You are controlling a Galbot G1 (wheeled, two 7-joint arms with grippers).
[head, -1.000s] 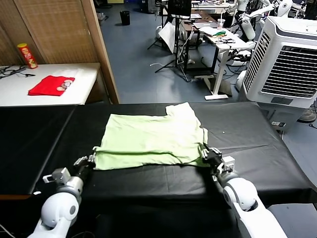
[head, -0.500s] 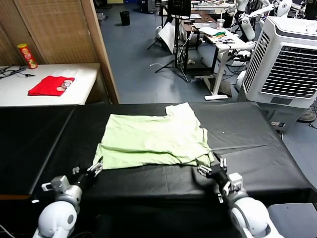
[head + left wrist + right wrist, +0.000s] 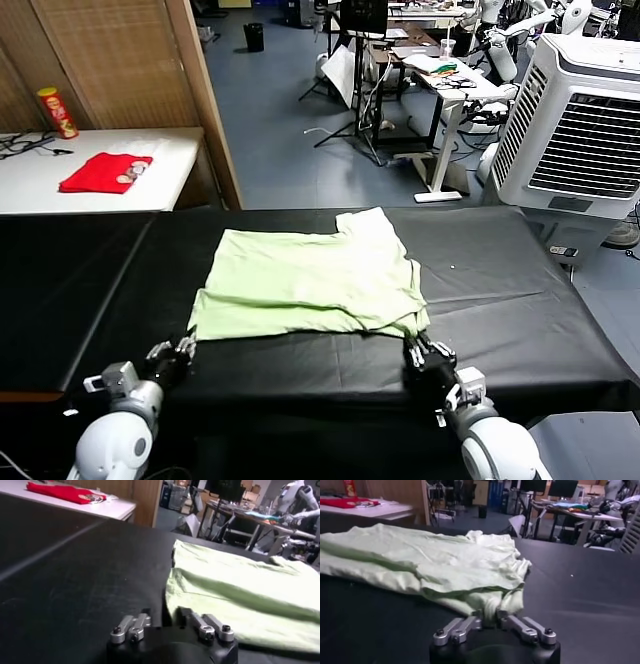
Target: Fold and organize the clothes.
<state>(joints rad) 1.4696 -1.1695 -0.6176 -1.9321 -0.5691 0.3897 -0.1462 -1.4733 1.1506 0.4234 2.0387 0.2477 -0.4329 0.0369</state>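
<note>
On the black table (image 3: 520,300), head view: the shirt (image 3: 310,280) lies folded at centre, collar end toward 1 o'clock. The left gripper (image 3: 177,352) sits off the shirt's 7 o'clock corner; the right gripper (image 3: 425,352) sits at the 5 o'clock corner. Compared with the picture half a second earlier, both sets of fingers, then spread, are now drawn closer together, and the right gripper has moved in toward the hem. A red cloth (image 3: 105,172) and a red can (image 3: 57,112) rest on the white side table (image 3: 170,190) at 10 o'clock; a white cooler unit (image 3: 580,120) stands at 2 o'clock.

Left wrist view: the left gripper (image 3: 170,625) has its fingers slightly apart over bare table just beside the shirt (image 3: 240,600) edge. The shirt's edge shows between them. The red cloth (image 3: 60,491) is far behind.

Right wrist view: the right gripper (image 3: 490,620) is pinching a bunched fold of the shirt (image 3: 420,565) hem, which rises between its fingertips. This contact is not clear from the head view.
</note>
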